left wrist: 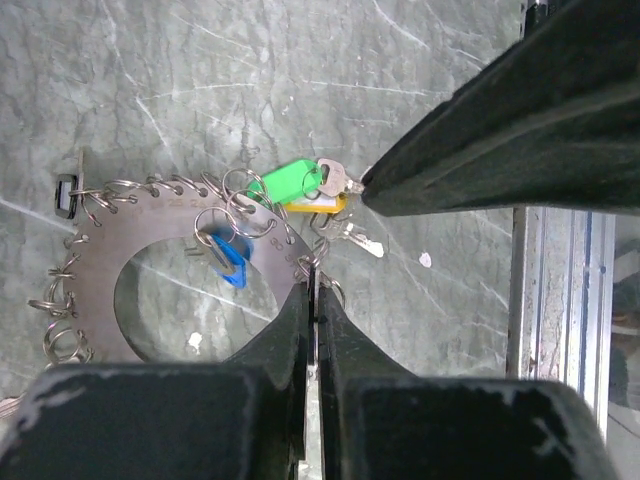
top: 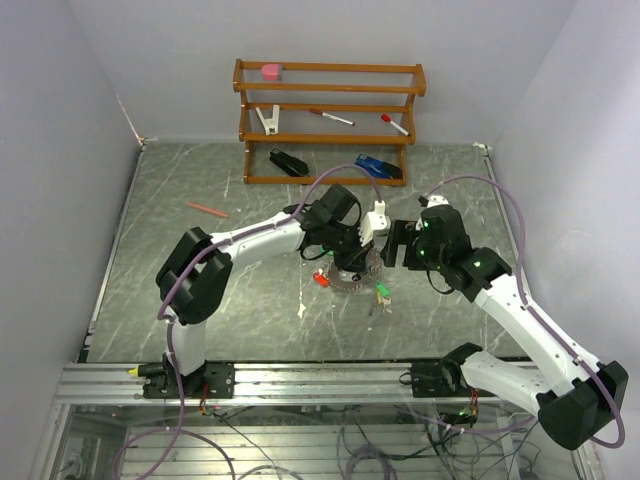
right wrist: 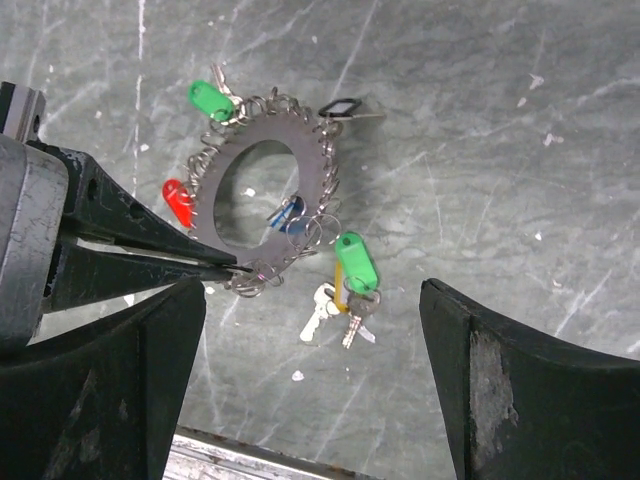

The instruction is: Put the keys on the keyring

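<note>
The keyring [right wrist: 316, 165] is a flat grey metal ring fringed with small split rings, and it lies on the table. It also shows in the left wrist view [left wrist: 120, 250] and the top view [top: 355, 282]. Keys with green [right wrist: 355, 262], red [right wrist: 178, 202], blue [right wrist: 290, 218] and black [right wrist: 340, 106] tags hang from it. A second green tag [right wrist: 207, 97] sits at its far edge. My left gripper [left wrist: 312, 278] is shut above the ring. My right gripper [right wrist: 310, 300] is open above the green-tagged bunch of keys [left wrist: 285, 182], apart from it.
A wooden rack [top: 328, 120] at the back holds pens, a pink block and clips. An orange pencil [top: 206, 209] lies at the left of the table. The metal rail [top: 300, 380] runs along the near edge.
</note>
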You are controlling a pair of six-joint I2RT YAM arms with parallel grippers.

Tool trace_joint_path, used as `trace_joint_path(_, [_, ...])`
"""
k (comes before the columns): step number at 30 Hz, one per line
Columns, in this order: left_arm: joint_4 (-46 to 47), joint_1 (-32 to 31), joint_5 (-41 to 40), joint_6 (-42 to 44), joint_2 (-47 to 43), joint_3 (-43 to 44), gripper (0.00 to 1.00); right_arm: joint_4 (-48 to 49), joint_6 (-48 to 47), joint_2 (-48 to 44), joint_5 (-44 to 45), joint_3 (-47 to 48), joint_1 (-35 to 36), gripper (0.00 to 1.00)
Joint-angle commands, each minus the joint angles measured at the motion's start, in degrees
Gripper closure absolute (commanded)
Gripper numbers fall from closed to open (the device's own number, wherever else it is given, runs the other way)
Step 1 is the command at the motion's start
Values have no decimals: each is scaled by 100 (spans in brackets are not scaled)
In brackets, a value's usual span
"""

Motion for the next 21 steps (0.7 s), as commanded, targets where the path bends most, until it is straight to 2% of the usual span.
trace_joint_path(1, [149,-330,-95,74,-205,-191,87,68,219,-108,353,82,-177,12])
trace_joint_path(6, [42,-292,-501,116,-400,-190,74,-251,361,-152,665,189,-182,11])
trace_joint_path(9, [91,-168,-583,10,-613,-213,66,-403,451,-208,639,287,-217,1])
trace_joint_path(11, [85,8,-725,8,-724,-201,56,-454,469,-253,571,399,-233,0])
trace_joint_path(15, [104,724,-1020,-156,-919,-84,40,-687,843,-214,1133,613,-235,0])
trace_joint_path(18, [225,1490,-1050,-445,-1060,41,9,-955,1459,-88,1784,876,-234,0])
trace_joint_path(21, [389,2043,-1154,-635,-1266,24,5,-1168,1664,176,1976,963,-234,0])
